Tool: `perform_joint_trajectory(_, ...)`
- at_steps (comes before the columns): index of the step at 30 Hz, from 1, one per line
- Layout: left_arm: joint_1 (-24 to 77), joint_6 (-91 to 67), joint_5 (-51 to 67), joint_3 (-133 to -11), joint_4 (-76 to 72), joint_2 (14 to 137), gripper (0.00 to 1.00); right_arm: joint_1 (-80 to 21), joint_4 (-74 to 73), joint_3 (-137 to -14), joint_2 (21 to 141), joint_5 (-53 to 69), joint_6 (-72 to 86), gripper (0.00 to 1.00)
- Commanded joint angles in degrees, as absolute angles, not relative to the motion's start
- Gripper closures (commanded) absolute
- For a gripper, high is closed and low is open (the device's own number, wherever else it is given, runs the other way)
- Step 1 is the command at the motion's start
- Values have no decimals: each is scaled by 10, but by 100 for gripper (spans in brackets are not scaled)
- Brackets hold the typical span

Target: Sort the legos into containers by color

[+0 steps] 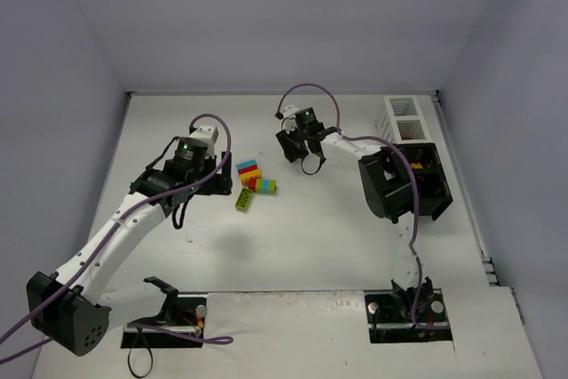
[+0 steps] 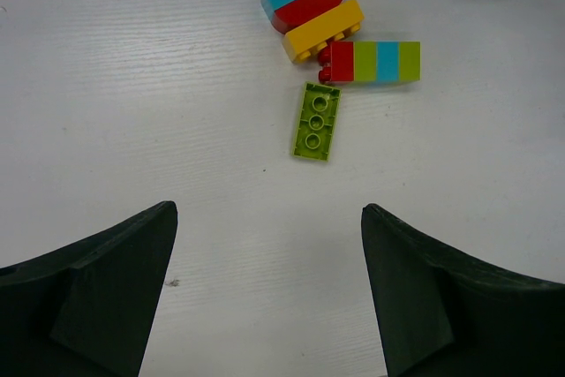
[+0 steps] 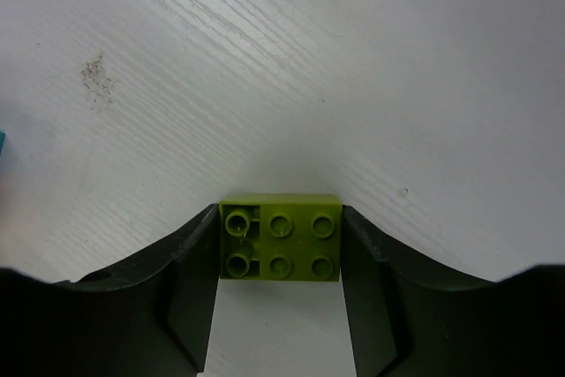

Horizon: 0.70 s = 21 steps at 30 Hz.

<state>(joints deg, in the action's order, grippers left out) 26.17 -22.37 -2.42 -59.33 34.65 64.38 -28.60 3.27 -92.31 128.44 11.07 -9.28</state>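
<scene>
R grip (image 3: 281, 249) pinching lime 6-stud brick (image 3: 281, 237) both sides | L grip (image 2: 267, 214) jaws wide apart, over table (image 1: 311, 246) | ahead of L: lego pile (image 2: 318, 15) cyan/red/yellow + striped bar, long lime brick (image 2: 316, 121) just beside | white bin (image 1: 406, 115) + black bins (image 1: 432, 185) at far rt edge

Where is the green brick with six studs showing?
The green brick is clamped in the right gripper, bottom centre of the right wrist view; in the top view that gripper sits right of the lego pile.
</scene>
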Motion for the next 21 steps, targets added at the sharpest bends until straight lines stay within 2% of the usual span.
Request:
perform_joint_trajectory(1,259,-229,-26,-600,330,640,22,-286,49,-891,1204,62,-93,100)
perform_joint_trajectory(9,259,-207,-21,-625,316,678,22,-239,55,-763,1019,-48,-30,100)
perform_joint_trajectory(13,258,-203,-8,-651,304,702,22,-179,53,-664,885,-66,25,100)
perform_joint_trajectory(21,258,-192,16,-690,290,748,22,-71,11,-540,694,-185,133,100)
